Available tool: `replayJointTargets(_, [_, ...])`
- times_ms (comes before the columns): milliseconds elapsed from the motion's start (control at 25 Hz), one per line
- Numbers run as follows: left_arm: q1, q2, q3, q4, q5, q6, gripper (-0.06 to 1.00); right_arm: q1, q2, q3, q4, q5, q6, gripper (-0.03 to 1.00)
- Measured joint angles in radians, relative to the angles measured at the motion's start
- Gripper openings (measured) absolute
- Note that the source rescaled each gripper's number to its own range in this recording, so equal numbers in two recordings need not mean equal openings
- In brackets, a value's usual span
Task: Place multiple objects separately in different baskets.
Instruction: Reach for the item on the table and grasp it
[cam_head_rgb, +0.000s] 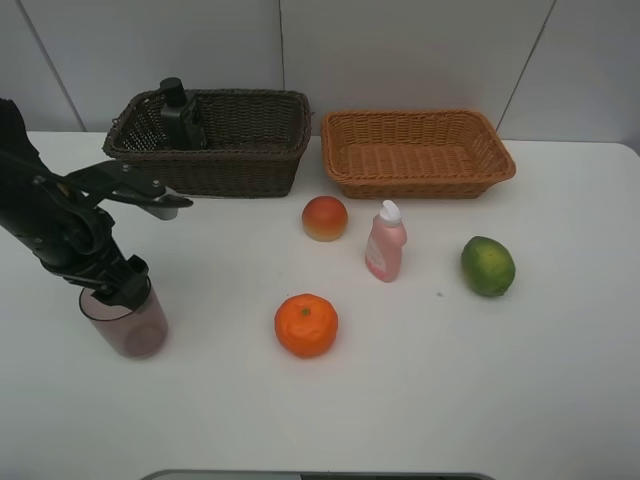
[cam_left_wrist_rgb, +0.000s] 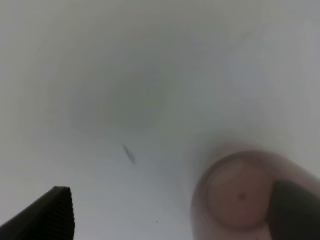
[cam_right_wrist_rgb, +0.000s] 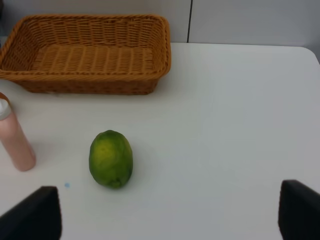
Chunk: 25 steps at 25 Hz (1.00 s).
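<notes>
Wide gap between orange (cam_head_rgb: 306, 325) and lime (cam_head_rgb: 488, 265)

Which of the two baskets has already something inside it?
The deep dark brown basket, on the left in the high view: the dark bottle is in it. The orange-tan basket shows only its bare woven floor.

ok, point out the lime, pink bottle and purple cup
lime (cam_right_wrist_rgb: 111, 159), right wrist view, middle of its skin
pink bottle (cam_head_rgb: 384, 250), exterior high view, on its body
purple cup (cam_head_rgb: 132, 330), exterior high view, on its side wall
</notes>
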<state>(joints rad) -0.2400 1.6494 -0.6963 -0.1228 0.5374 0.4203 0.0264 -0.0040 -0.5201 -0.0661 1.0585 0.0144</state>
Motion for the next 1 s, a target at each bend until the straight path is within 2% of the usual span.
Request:
replayJointTargets(520, [0.000, 0.029, 0.002, 0.000, -0.004, 0.000, 1.00, 0.000, 0.000, 0.000, 0.000, 0.000, 0.000, 0.86])
replayJointTargets(680, [0.000, 0.041, 0.003, 0.000, -0.050, 0.000, 1.00, 0.000, 0.000, 0.000, 0.000, 0.000, 0.000, 0.86])
replayJointTargets(840, [0.000, 0.041, 0.003, 0.000, -0.053, 0.000, 0.98, 0.000, 0.000, 0.000, 0.000, 0.000, 0.000, 0.86])
replayJointTargets(920, [0.000, 0.043, 0.003, 0.000, -0.053, 0.000, 0.90, 0.000, 0.000, 0.000, 0.000, 0.000, 0.000, 0.86])
replayJointTargets(1000, [0.000, 0.048, 0.003, 0.000, -0.053, 0.000, 0.73, 0.000, 0.000, 0.000, 0.000, 0.000, 0.000, 0.86])
